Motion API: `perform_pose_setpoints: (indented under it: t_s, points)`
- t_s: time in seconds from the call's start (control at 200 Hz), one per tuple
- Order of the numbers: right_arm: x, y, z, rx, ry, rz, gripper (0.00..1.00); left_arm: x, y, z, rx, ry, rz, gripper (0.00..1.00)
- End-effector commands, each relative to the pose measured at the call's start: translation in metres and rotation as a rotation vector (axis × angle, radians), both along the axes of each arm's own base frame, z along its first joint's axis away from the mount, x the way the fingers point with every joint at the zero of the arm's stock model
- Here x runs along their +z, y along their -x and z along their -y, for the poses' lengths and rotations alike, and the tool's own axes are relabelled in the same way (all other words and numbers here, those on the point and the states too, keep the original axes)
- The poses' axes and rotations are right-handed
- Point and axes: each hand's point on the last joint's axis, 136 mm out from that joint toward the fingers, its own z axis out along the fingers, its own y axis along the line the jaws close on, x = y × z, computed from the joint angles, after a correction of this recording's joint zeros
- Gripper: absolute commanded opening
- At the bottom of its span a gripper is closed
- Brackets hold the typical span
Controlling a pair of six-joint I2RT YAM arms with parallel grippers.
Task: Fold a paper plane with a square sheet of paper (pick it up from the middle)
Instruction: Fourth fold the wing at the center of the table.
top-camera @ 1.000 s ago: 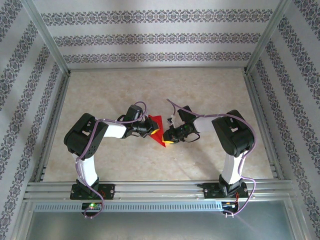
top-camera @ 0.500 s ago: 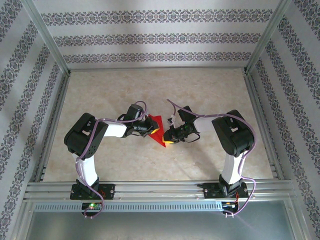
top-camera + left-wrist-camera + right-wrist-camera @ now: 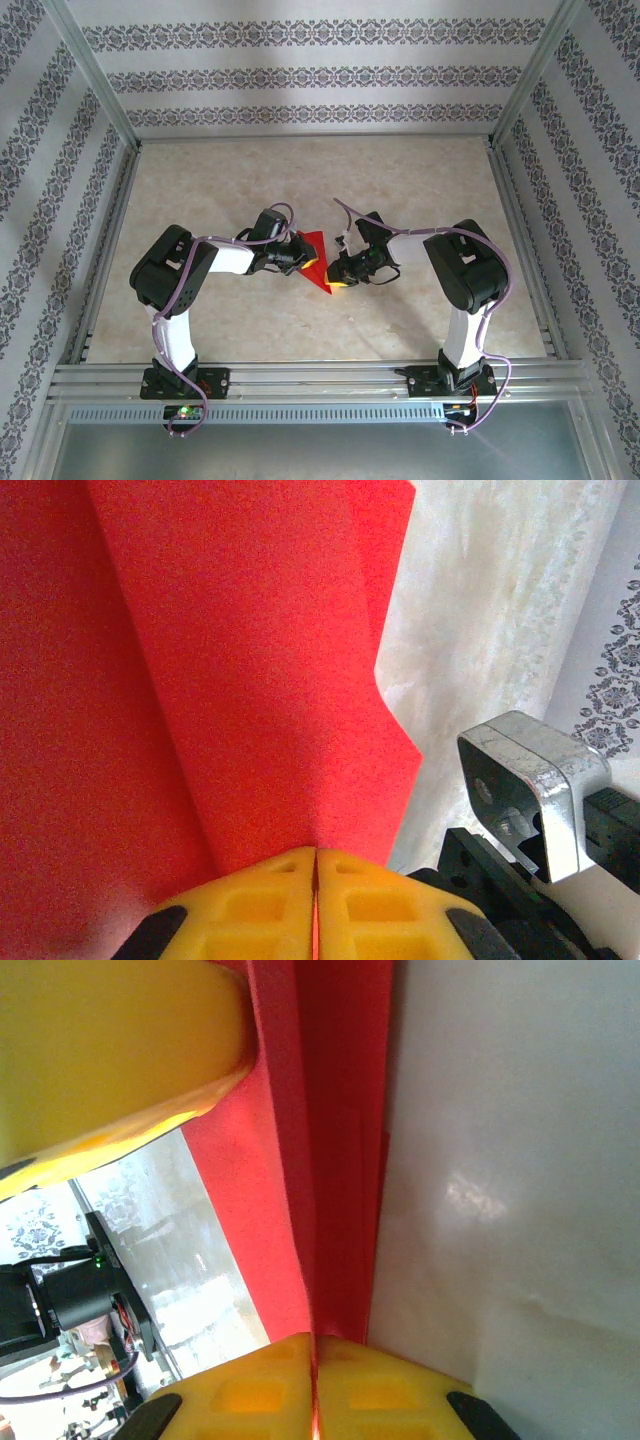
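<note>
Pinching the paper plane (image 3: 250, 680), the left fingers (image 3: 250, 915) sit at 6 o'clock in the left wrist view. The yellow pads are pressed together with a thin red line of paper in the seam. Red sheet fans up from them toward 12 o'clock, with several long creases and layers overlapping. Its right edge has a stepped corner around 3 o'clock. Pale bench (image 3: 480, 600) shows past that edge. A silver metal bracket (image 3: 535, 780) sits at 4 o'clock, apart from the paper; can't tell what it belongs to.

Right wrist view is the same story. The right fingers (image 3: 390, 1395) at 6 o'clock are clamped shut on a folded red strip that runs straight up to 12 o'clock. A thick stack of layers is visible at the fold. The big yellow block at 10 o'clock is a left finger, touching the paper's far side.

In the top view the two arms meet mid-bench. The left arm (image 3: 180, 280) reaches in from 9 o'clock and the right arm (image 3: 465, 270) from 3 o'clock. The red paper is between them, reading as a narrow triangle with its wide end toward 12 o'clock and its sharp tip toward 5 o'clock, by the right fingers. Can't tell whether the paper is lifted off the bench or resting on it. Patterned walls (image 3: 320, 75) and a metal frame (image 3: 300, 380) surround the bench.
</note>
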Motion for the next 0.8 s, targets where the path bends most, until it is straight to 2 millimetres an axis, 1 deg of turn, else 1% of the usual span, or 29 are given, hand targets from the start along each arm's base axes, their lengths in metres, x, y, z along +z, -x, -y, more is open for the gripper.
perform_pose_setpoints:
  t_s: [0.0, 0.105, 0.3, 0.4, 0.525, 0.595, 0.794]
  points:
    - [-0.038, 0.013, 0.025, -0.042, 0.167, -0.093, 0.11, -0.005, 0.000, -0.002, -0.004, -0.034, -0.007, 0.09]
    - [-0.041, 0.013, 0.026, -0.045, 0.178, -0.099, 0.10, 0.000, 0.001, -0.002, -0.007, -0.027, 0.003, 0.09]
    - [-0.047, 0.016, 0.028, -0.033, 0.212, -0.103, 0.09, 0.025, 0.000, 0.002, -0.021, 0.019, 0.063, 0.09]
    - [-0.048, 0.018, 0.028, -0.030, 0.220, -0.106, 0.09, 0.031, 0.004, 0.003, -0.029, 0.030, 0.072, 0.10]
    - [-0.049, 0.017, 0.028, -0.030, 0.223, -0.106, 0.09, 0.029, 0.011, 0.005, -0.040, 0.032, 0.063, 0.10]
    - [-0.049, 0.017, 0.028, -0.030, 0.224, -0.108, 0.09, 0.023, 0.015, 0.005, -0.039, 0.026, 0.050, 0.10]
    - [-0.050, 0.018, 0.028, -0.032, 0.227, -0.113, 0.09, 0.013, 0.015, 0.007, -0.038, 0.035, 0.031, 0.09]
